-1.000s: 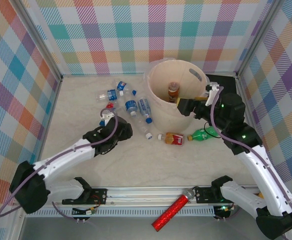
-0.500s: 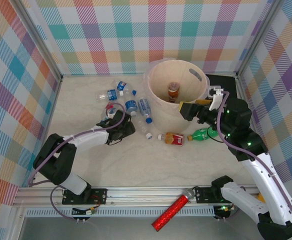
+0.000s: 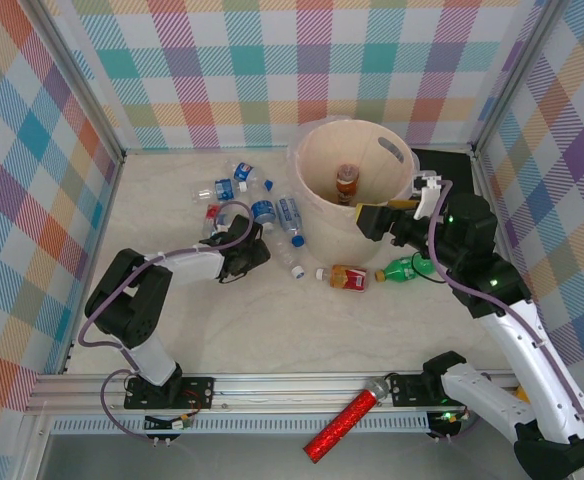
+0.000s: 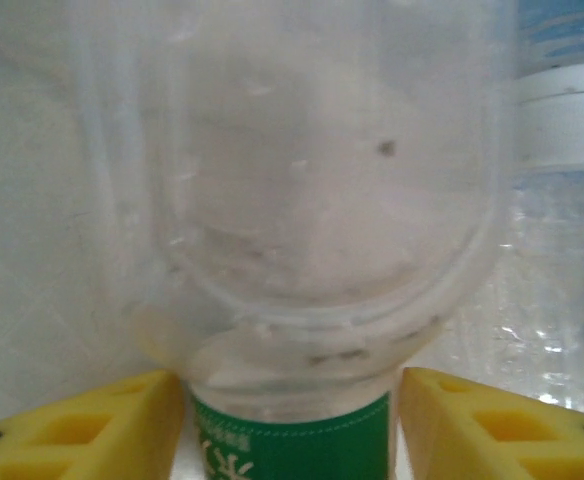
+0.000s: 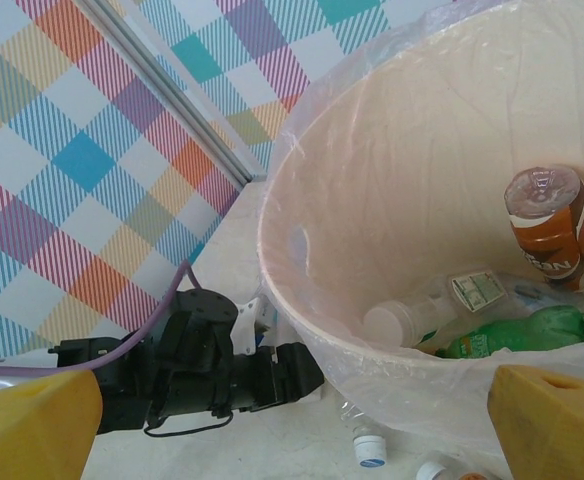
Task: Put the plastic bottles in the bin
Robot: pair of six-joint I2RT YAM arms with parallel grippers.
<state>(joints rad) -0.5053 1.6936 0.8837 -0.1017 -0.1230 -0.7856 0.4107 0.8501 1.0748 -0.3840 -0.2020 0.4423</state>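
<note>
My left gripper (image 3: 256, 251) lies low on the table beside the bottle cluster, open. In the left wrist view its yellow fingers (image 4: 82, 425) closely flank a clear bottle with a green label (image 4: 292, 300), with slim gaps on both sides. Loose plastic bottles lie left of the bin: blue-labelled ones (image 3: 263, 212) (image 3: 290, 213) (image 3: 223, 188), a red-labelled one (image 3: 350, 278) and a green one (image 3: 408, 268) in front. The beige bin (image 3: 317, 215) (image 5: 302, 300) holds a brown bottle (image 3: 347, 182) (image 5: 550, 225), a green one (image 5: 517, 332) and a clear one (image 5: 412, 318). My right gripper (image 3: 369, 218) (image 5: 292, 425) hovers open at the bin's near rim, holding nothing.
A red glittery tube (image 3: 342, 425) rests on the front rail. A flat black case (image 3: 444, 160) lies behind the bin on the right. Plaid walls close in three sides. Bare table stretches in front of the bottles.
The left arm has folded, its elbow moved right and toward the bottles, while its gripper slid slightly right and farther up to the bottles. The right gripper has barely shifted at the bin's rim.
</note>
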